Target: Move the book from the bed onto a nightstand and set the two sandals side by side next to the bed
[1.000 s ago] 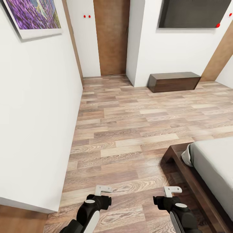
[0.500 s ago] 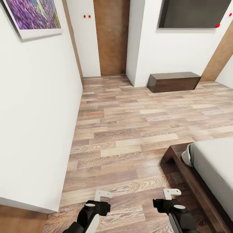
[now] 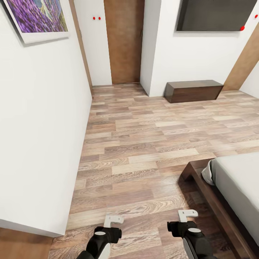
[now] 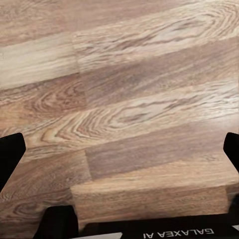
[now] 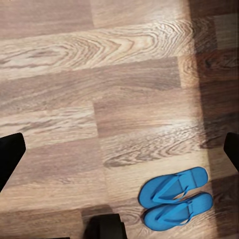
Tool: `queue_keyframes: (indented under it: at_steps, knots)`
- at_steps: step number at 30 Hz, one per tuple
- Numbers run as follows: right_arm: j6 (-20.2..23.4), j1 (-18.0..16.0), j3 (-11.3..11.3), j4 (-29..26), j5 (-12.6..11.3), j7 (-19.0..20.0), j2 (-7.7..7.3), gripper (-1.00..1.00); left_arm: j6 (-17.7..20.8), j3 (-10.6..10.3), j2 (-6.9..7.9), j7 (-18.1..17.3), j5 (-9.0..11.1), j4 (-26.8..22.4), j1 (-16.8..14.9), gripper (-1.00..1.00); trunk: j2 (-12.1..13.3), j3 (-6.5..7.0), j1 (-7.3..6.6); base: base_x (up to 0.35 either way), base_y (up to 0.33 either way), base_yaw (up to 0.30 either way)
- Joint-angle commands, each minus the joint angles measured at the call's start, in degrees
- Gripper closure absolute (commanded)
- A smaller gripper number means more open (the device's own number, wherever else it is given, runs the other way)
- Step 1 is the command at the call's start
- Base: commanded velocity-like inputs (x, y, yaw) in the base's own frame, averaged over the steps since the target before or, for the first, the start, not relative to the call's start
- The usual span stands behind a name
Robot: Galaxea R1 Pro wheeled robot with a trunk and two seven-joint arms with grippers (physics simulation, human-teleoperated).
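Sandals | pair lies touching, side by side on the floor under the right pincer, beside the bed, long axes parallel | right arm nearer, left pincer over bare planks | both pincers wide, empty

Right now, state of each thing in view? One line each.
Left gripper: open, empty, over the floor.
Right gripper: open, empty, near the bed's corner.
Sandals: both on the wood floor, side by side, touching, straps up.
Bed: mattress part in view is covered.
Door: shut.
Long low cabinet: against the wall, closed.
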Motion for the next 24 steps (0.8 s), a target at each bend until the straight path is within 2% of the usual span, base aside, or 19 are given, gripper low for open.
queue_keyframes:
  at_steps: [1, 7, 12, 15, 24]
  knots:
    - [0.31, -0.03, 0.09, -0.06, 0.03, -0.28, 0.00, -1.00, 0.07, -0.12, 0.02, 0.56, 0.59, -0.03, -0.04, -1.00, -0.02, -0.04, -0.01, 0.000, 0.000, 0.000]
    - [0.31, -0.20, 2.76, -0.90, -0.03, -4.59, 0.47, -1.00, -4.10, -0.23, -0.27, -0.07, 0.55, 4.89, -0.11, -1.00, -0.02, -0.04, -0.01, 0.000, 0.000, 0.000]
    - [0.31, -0.47, 3.47, -1.10, -0.18, -5.92, 0.58, -1.00, -6.90, -0.25, -0.37, -1.81, 0.47, 7.25, -0.27, -1.00, -0.02, -0.04, -0.01, 0.000, 0.000, 0.009]
    - [0.31, -0.65, 3.83, -1.18, -0.33, -6.63, 0.63, -1.00, -8.96, -0.27, -0.39, -3.99, 0.42, 8.88, -0.36, -1.00, -0.02, -0.06, -0.01, 0.000, 0.000, 0.067]
    - [0.26, -0.76, 4.29, -1.31, -0.23, -7.59, 0.68, -1.00, -10.63, -0.28, -0.34, -6.49, 0.39, 10.26, -0.44, -1.00, -0.02, -0.11, -0.01, 0.000, 0.000, 0.128]
